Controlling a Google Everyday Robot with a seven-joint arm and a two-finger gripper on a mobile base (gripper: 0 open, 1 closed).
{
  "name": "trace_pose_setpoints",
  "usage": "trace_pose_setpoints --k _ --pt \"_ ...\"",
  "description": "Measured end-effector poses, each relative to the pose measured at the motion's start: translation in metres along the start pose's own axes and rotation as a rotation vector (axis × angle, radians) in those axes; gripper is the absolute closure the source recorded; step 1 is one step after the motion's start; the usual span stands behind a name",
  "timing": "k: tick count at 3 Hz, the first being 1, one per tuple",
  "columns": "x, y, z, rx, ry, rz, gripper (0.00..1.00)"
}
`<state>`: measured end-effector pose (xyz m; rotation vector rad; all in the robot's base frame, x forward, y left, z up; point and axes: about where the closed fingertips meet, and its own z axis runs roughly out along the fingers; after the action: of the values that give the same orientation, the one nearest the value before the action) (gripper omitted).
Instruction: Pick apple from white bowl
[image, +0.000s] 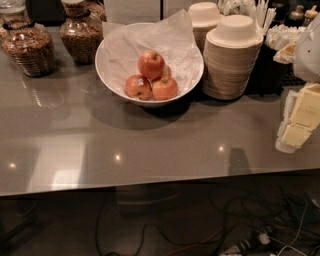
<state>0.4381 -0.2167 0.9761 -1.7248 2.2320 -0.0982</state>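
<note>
The wide white bowl (111, 75), lined with crumpled white paper (172, 42), stands at the back middle of the grey counter (150, 145). Red-yellow apples are piled in it: one on top (151, 64), one at the front left (138, 86), one at the front right (164, 88), and another mostly hidden behind them. My gripper (302, 117), a pale cream and white shape, enters at the right edge of the view. It hangs over the counter's right side, well to the right of the bowl, and holds nothing that I can see.
Two stacks of small beige disposable bowls (232, 60) stand right beside the white bowl. Glass jars of granola (30, 47) (81, 32) stand at the back left. Cutlery and napkins (280, 32) are at the back right. Cables (235, 235) lie on the floor below the counter's front edge.
</note>
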Motion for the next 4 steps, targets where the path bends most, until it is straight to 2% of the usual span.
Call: trace_pose_setpoints --k 1,2,3,4 --pt "0.0 0.0 0.0 0.0 0.0 0.0 0.0" --pt "-0.003 -0.002 0.008 -0.004 -0.048 0.011 0.0" --pt "-0.012 -0.007 0.034 -0.007 -0.158 0.036 0.0" --pt "-0.033 -0.021 0.064 0.017 -0.336 0.074 0.0"
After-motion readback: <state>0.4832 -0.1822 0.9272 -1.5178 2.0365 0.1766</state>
